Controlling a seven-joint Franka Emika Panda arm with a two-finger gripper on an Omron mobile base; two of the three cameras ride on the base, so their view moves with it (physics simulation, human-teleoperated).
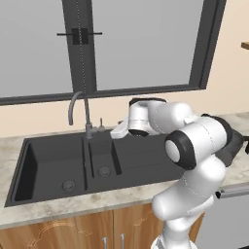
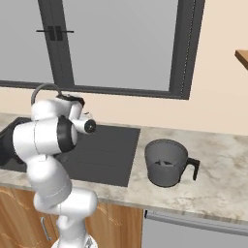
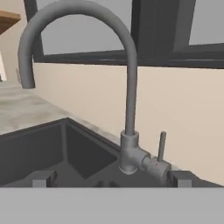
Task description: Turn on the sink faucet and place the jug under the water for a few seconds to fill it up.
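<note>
I am on the first step: getting the water running. My jaws (image 3: pixel 112 178) stand spread wide with nothing between them, and they face the base of the tall, thin grey metal gooseneck faucet (image 3: pixel 130 96), just in front of it. Its small side lever (image 3: pixel 162 146) stands upright beside the base, close to my right-hand fingertip (image 3: pixel 180 178). No blue stream falls from the spout, so I judge the tap is off. The wide matte black double-basin sink (image 1: pixel 53 165) lies dry below it.

The dark grey bucket-shaped jug with a black side handle (image 2: pixel 166 162) sits upright on the marble bench (image 2: pixel 218 164), to the right of the drainboard and well apart from the faucet.

Next, as I judge it, I must edge in until a fingertip meets the lever, then push it over. It is thin, so I could slip past it. Only then do I go for the jug.
</note>
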